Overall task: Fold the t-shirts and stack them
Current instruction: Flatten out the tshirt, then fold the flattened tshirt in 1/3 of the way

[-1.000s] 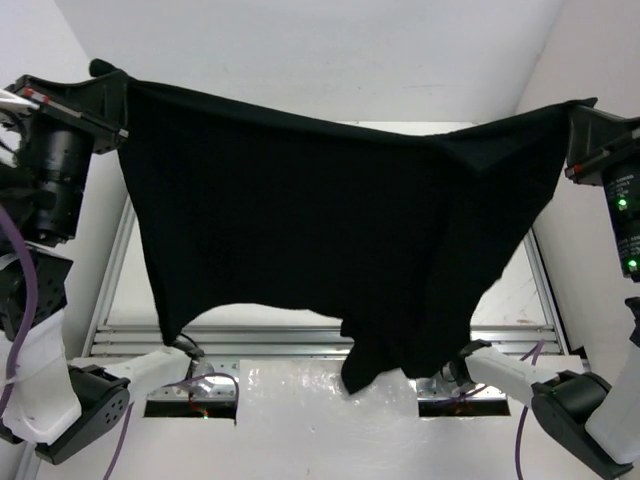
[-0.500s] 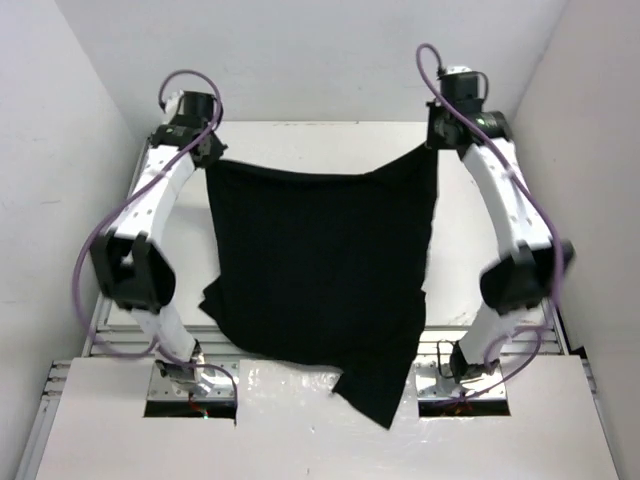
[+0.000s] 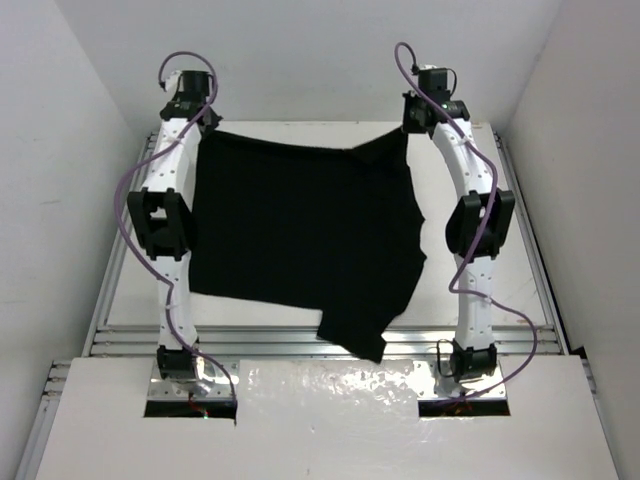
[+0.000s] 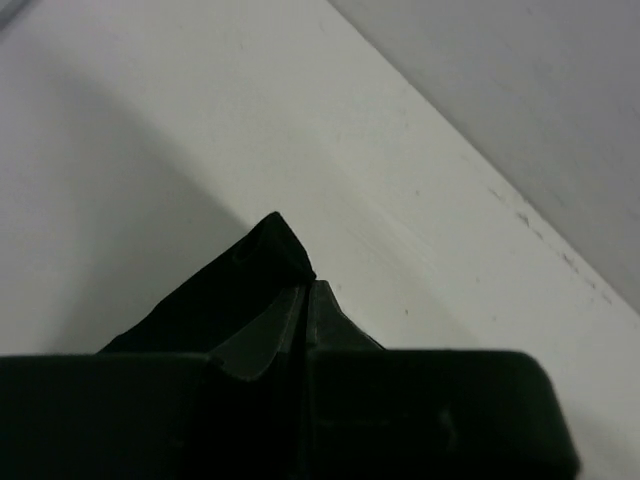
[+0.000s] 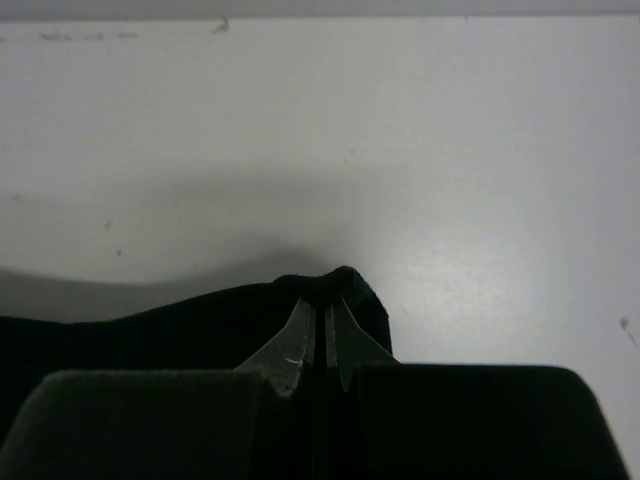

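Observation:
The black t-shirt (image 3: pixel 300 230) is spread between both arms over the white table, its far edge held up near the back. One corner hangs over the near rail at the front. My left gripper (image 3: pixel 207 124) is shut on the shirt's far left corner; that corner (image 4: pixel 262 265) pokes out past the shut fingertips in the left wrist view. My right gripper (image 3: pixel 408 128) is shut on the far right corner, and the cloth (image 5: pixel 335 285) bunches over the fingertips in the right wrist view. Both arms are stretched far forward.
The white table (image 3: pixel 470 140) has metal rails (image 3: pixel 130 345) along its sides and near edge. White walls close in at the left, right and back. A white cover plate (image 3: pixel 320 400) lies at the front between the arm bases.
Both arms have swung down and away from the camera toward the back of the table, carrying the shirt with them. The shirt now lies lower and more spread out.

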Controlling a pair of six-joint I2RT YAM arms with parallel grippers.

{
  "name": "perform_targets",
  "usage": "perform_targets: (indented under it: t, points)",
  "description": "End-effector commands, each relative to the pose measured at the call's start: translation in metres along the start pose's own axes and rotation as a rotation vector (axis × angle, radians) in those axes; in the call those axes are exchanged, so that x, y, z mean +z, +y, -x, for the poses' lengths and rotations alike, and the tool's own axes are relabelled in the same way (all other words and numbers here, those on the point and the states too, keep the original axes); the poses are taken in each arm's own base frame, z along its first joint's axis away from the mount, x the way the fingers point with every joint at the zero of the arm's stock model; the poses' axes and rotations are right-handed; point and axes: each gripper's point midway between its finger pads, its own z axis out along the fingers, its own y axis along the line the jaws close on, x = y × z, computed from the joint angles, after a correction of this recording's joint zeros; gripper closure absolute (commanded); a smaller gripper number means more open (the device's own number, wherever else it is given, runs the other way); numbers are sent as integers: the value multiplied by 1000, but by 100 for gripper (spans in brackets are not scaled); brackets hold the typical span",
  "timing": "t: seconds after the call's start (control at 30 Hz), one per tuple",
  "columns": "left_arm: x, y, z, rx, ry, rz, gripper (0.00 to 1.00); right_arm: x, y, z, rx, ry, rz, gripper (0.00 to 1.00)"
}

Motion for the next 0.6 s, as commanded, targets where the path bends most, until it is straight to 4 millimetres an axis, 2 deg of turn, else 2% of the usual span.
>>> perform_targets:
  t: [0.0, 0.03, 0.13, 0.2, 0.23, 0.3, 0.37, 0.43, 0.47, 0.5, 0.53, 0.57]
  points:
    - [16, 7, 42, -32, -102, -23, 100, 1, 8, 67, 16, -242, 64, 100]
    - [26, 13, 34, -30, -90, -12, 100, 15, 9, 68, 16, -260, 69, 100]
    - [42, 16, 30, -48, -100, -6, 100, 30, 8, 75, 22, -315, 56, 100]
    - [57, 18, 24, -54, -94, -6, 100, 32, 8, 89, 34, -373, 59, 100]
    - [67, 20, 20, -54, -90, -1, 100, 37, 9, 89, 35, -384, 65, 100]
    - [79, 21, 22, -62, -102, -1, 100, 38, 12, 99, 47, -423, 83, 100]
    - [81, 21, 27, -64, -113, -2, 100, 37, 17, 99, 62, -424, 115, 100]
    - [73, 29, 40, -72, -143, 25, 100, 38, 21, 87, 116, -375, 134, 100]
    - [71, 34, 42, -76, -144, 36, 100, 29, 22, 87, 147, -359, 138, 100]
    - [63, 42, 48, -85, -147, 47, 100, 26, 23, 74, 181, -302, 136, 100]
    - [60, 46, 51, -91, -148, 45, 100, 31, 26, 44, 253, -213, 132, 100]
    - [57, 48, 54, -91, -153, 40, 100, 11, 20, 45, 304, -203, 92, 100]
